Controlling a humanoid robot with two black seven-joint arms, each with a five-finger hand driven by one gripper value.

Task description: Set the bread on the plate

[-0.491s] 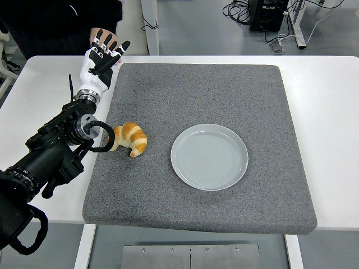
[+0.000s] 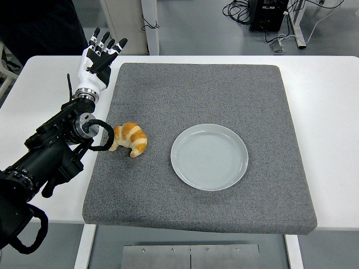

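Observation:
A golden croissant (image 2: 130, 139) lies on the left part of the grey mat (image 2: 202, 84). To its right a round pale grey plate (image 2: 209, 156) rests on the mat with nothing on it. My left hand (image 2: 97, 56) is raised at the mat's far left corner, well beyond the croissant, with its fingers spread and holding nothing. The black forearm runs down to the lower left, and a cable loop at the wrist hangs just left of the croissant. The right arm does not show.
The mat covers most of the white table (image 2: 325, 89). A person in dark clothing (image 2: 39, 28) stands at the top left behind the table. Cables and a black box lie on the floor at the top right.
My left hand has shifted slightly up and away toward the far corner. The person's hand behind it has drawn back out of sight.

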